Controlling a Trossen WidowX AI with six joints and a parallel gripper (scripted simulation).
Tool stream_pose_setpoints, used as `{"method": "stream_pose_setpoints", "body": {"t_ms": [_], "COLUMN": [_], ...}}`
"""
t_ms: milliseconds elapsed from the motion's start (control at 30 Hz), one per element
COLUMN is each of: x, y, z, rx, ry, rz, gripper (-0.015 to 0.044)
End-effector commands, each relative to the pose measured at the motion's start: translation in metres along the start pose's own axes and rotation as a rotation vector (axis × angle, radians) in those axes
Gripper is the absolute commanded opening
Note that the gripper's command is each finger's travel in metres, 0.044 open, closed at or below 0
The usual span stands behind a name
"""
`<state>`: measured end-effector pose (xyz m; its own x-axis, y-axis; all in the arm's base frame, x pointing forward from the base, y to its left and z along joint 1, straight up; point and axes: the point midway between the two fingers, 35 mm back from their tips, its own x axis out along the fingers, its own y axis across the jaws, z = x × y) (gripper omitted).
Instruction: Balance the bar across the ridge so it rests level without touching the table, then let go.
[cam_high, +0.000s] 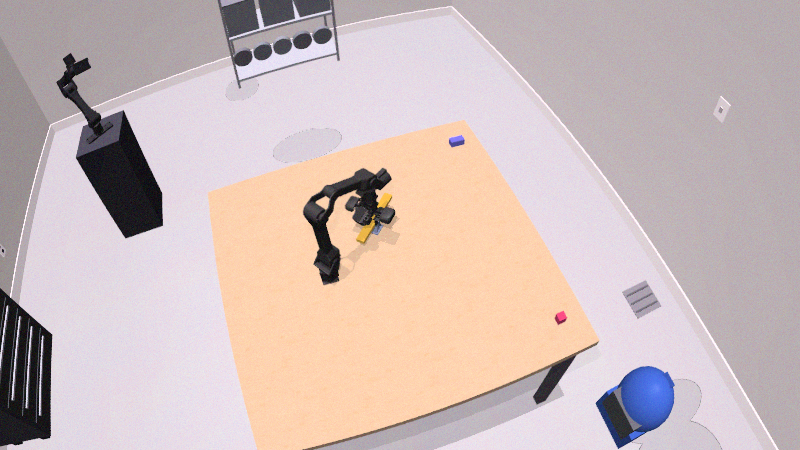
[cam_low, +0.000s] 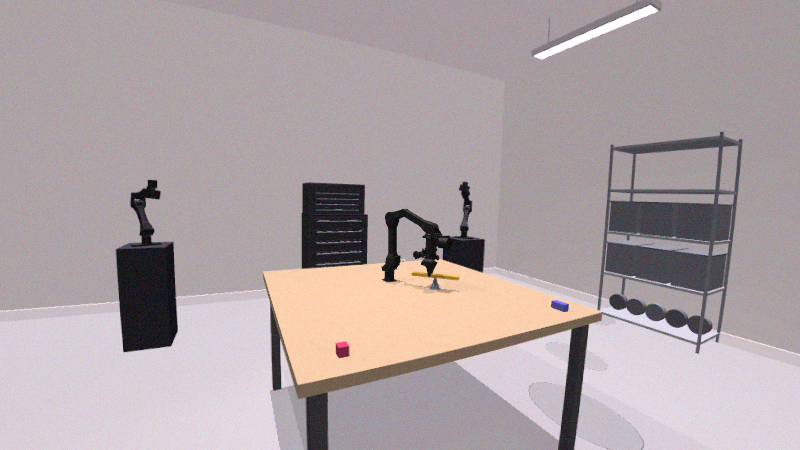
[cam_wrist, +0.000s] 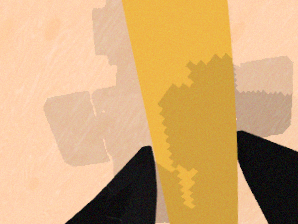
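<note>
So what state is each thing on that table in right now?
Bar: resting across the ridge, near level, both ends off the table.
Ridge: upright under the bar's middle.
Gripper: slightly open, fingers flanking the bar.
Pink cube: flat on the table, alone.
Blue block: flat on the table, alone.

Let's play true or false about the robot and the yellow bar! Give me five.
1. The yellow bar is up off the table. True.
2. The bar lies flat on the table. False: it sits over the small ridge.
3. The gripper is at the bar's middle. True.
4. The pink cube sits right next to the bar. False: it is far off, near a table corner.
5. The blue block is stacked on the pink cube. False: they lie far apart, near different corners.
</note>
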<state>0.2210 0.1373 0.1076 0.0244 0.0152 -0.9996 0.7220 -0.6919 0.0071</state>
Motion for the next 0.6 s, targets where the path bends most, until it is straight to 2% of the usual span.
{"method": "stream_pose_setpoints", "body": {"t_ms": [0,100,433,567], "x": [0.0000,0.0000,0.0000,-0.0070], "y": [0.0000,0.0000,0.0000,0.0004], "z": [0.0000,0.0000,0.0000,-0.0013], "rx": [0.000,0.000,0.000,0.000], "ry": [0.000,0.000,0.000,0.000], "rz": [0.000,0.000,0.000,0.000], "gripper": [0.0185,0.0185,0.0440,0.0440]}}
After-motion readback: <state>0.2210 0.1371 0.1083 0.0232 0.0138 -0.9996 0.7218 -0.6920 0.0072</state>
